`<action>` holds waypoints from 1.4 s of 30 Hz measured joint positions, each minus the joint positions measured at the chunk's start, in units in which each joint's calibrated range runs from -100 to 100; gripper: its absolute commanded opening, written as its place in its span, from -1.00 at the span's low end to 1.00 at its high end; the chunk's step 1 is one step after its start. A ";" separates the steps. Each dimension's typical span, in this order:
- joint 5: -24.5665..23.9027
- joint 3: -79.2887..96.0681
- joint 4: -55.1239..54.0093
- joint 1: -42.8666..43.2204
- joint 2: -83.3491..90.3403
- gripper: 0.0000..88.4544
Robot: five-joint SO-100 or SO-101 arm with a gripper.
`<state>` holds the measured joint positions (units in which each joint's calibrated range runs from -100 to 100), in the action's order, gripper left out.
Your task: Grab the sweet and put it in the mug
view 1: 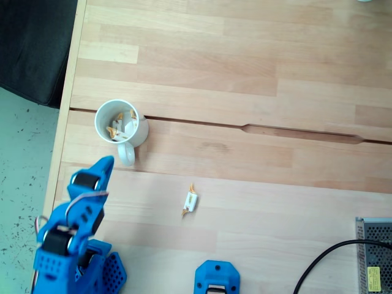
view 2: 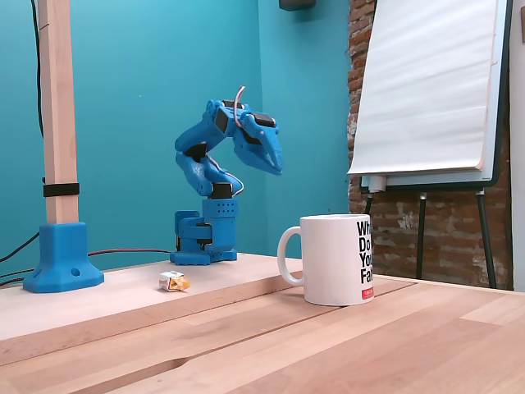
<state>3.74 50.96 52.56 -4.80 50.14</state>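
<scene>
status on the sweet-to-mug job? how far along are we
Partly done: the mug already holds wrapped sweets, seen from above. One sweet lies loose on the table. The gripper is raised beside the mug and carries nothing visible. Left: grab that sweet and drop it in.

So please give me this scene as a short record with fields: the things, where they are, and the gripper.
sweet on table: one sweet lies loose on the wood, right of the mug in the top-down fixed view
mug: upright, sweets already inside
mug print: black text on its side
gripper: near the mug handle, holding nothing visible; jaws closed
table: light wood
</scene>
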 measured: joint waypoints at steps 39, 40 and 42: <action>7.13 -23.40 29.13 16.69 -14.62 -1.00; 8.16 -23.40 29.13 16.69 -14.62 -1.00; 10.84 -23.40 29.13 16.69 -14.62 -1.00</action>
<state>14.58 27.57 81.69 11.89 35.51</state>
